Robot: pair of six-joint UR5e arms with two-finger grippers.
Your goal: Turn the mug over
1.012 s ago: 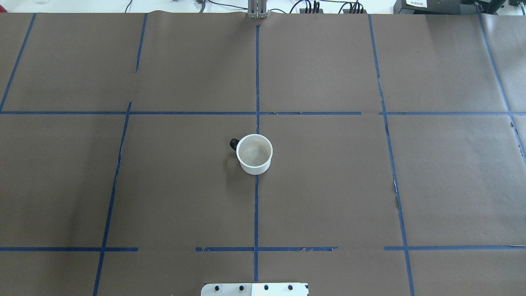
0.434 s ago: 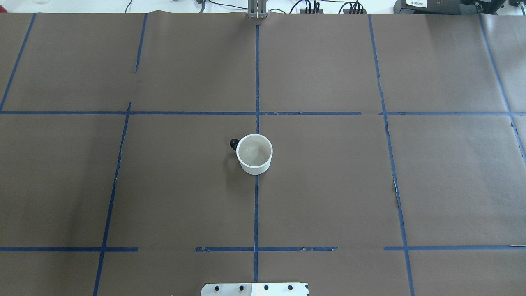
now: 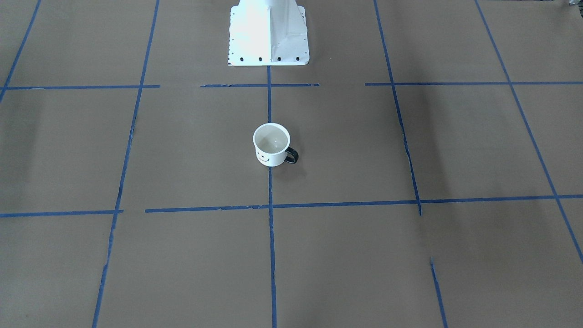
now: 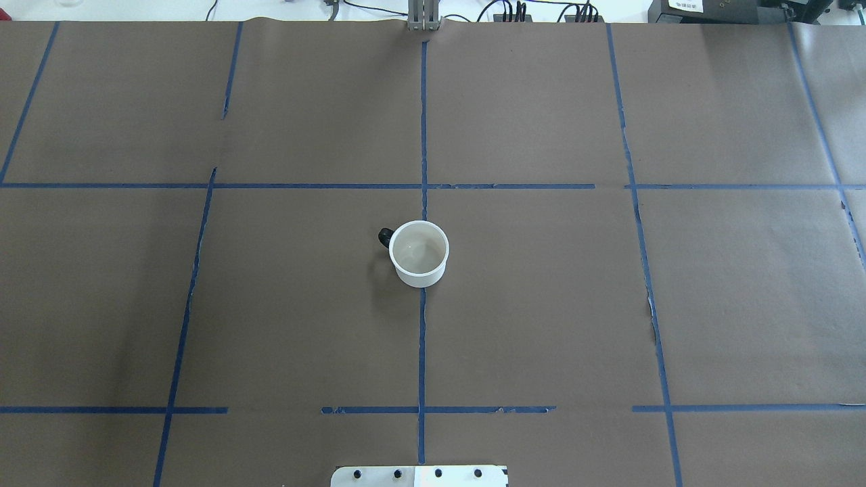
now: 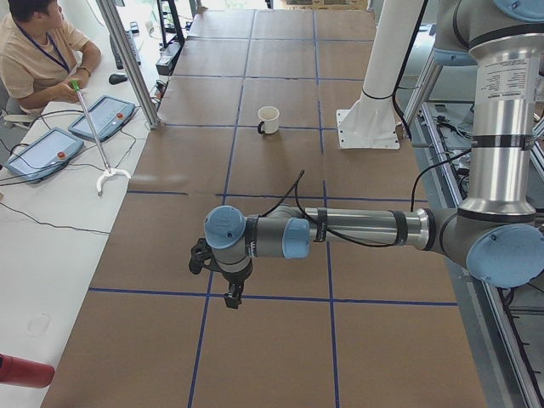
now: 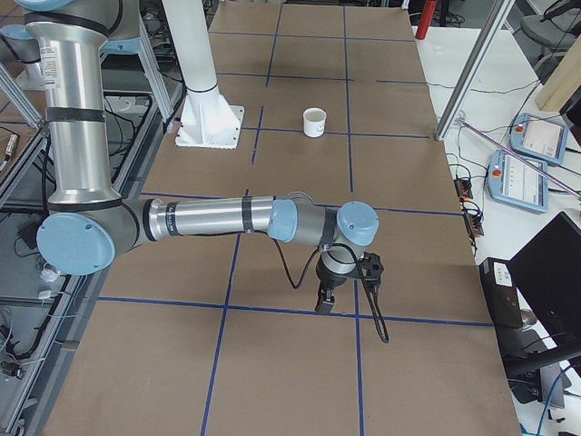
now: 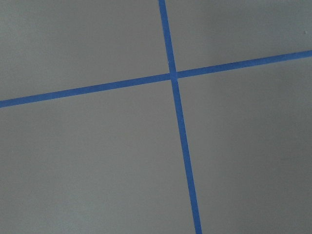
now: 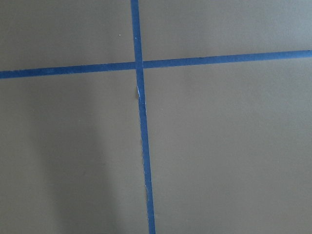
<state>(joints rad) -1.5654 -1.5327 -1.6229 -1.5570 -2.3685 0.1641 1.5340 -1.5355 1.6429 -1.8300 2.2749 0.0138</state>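
Mug (image 4: 419, 253) upright, empty, on tape line (image 4: 421, 338). L gripper (image 5: 229, 297), R gripper (image 6: 324, 305) far off; finger state can't tell.

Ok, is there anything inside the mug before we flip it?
Nothing shows inside the mug: it stands upright, mouth up, with its cream-white floor bare. In the overhead view, its own rim covers part of the near inner wall.
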